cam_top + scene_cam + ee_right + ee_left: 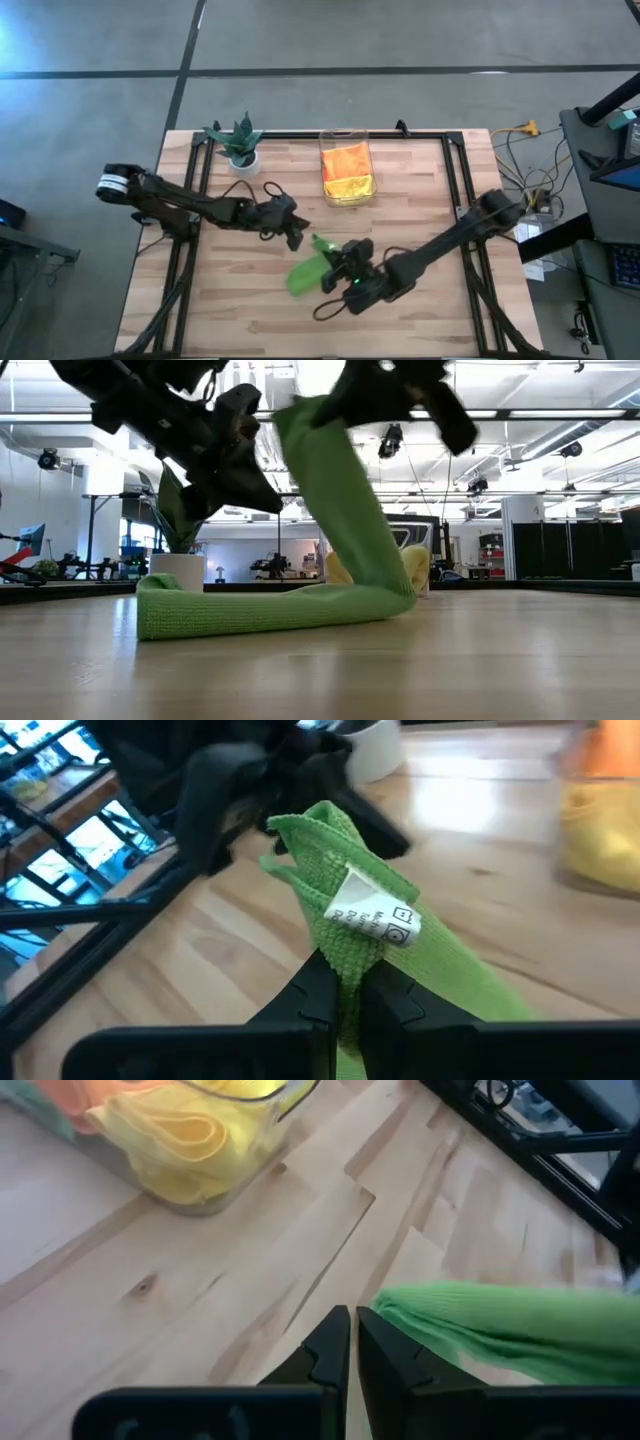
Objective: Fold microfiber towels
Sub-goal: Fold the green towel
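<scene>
Lime green towel (pixel 300 600) trails along the desk (pixel 400 670), its long axis rising to the right tool (pixel 345 982), which pinches a tagged corner. Nearby, the left tool (pixel 352 1342) hangs closed and empty beside the raised end.

Bright, even overhead light; ceiling lamps (pixel 300 375) glare at top of low view. Arms silhouetted there. Right wrist view edges blurred, perhaps from motion. Table (pixel 250 310) shadows soft.
</scene>
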Action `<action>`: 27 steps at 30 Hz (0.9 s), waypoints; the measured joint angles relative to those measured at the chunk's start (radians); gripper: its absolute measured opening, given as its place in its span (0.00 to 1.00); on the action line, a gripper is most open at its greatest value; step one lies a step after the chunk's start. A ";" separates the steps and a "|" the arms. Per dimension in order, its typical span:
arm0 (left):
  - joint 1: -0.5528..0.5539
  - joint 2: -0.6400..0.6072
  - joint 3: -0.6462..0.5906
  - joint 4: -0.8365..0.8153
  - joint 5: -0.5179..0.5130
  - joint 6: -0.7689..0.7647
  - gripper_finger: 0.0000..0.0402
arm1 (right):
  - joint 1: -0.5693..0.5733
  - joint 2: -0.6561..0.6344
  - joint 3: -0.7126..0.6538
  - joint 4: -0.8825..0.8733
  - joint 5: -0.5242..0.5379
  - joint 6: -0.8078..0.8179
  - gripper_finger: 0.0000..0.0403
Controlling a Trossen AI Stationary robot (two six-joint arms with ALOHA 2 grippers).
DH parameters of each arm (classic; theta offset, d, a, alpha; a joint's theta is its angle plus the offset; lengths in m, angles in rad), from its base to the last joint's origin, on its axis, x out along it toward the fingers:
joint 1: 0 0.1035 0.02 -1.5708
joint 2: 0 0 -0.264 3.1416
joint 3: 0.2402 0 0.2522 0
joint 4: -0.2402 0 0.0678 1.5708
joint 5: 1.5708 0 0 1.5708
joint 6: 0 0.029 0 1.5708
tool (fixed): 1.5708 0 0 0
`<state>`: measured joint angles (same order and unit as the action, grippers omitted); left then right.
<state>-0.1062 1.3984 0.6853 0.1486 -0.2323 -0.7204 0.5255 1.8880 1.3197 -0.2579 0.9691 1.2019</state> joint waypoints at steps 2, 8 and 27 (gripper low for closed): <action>0.000 -0.027 -0.015 -0.003 0.016 0.000 0.01 | 0.003 0.058 0.068 0.007 0.000 -0.019 0.04; 0.000 -0.100 -0.067 -0.001 0.034 0.011 0.01 | 0.014 0.190 0.213 -0.005 -0.033 -0.077 0.04; 0.000 -0.158 -0.127 0.035 0.056 0.030 0.02 | -0.004 0.276 0.273 0.005 -0.186 -0.085 0.04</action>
<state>-0.1066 1.2404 0.5583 0.1837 -0.1768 -0.6903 0.5212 2.1635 1.5929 -0.2527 0.7828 1.1166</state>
